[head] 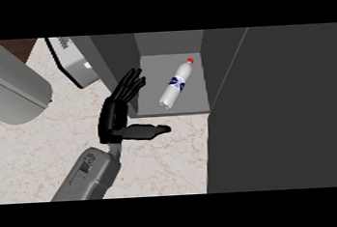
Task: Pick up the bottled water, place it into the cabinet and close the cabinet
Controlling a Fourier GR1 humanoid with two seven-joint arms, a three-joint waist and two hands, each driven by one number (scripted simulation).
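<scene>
Bottled water [174, 84] lying on side on cabinet [149, 70] floor, upper centre of frame, red cap toward top. Cabinet door [285, 104] open, filling right of frame. One hand [121, 110] at centre, fingers straight, thumb out, holding nothing, just left of bottle, apart from it; which hand: cannot tell. Marbled worktop [31, 156] lower left.

A kitchen, seen from steeply above. A pale marbled stone table [31, 156] fills the lower left, a dark grey cabinet [271, 110] stands open on it with one shelf showing, and a grey appliance [9, 90] sits at the left edge.
</scene>
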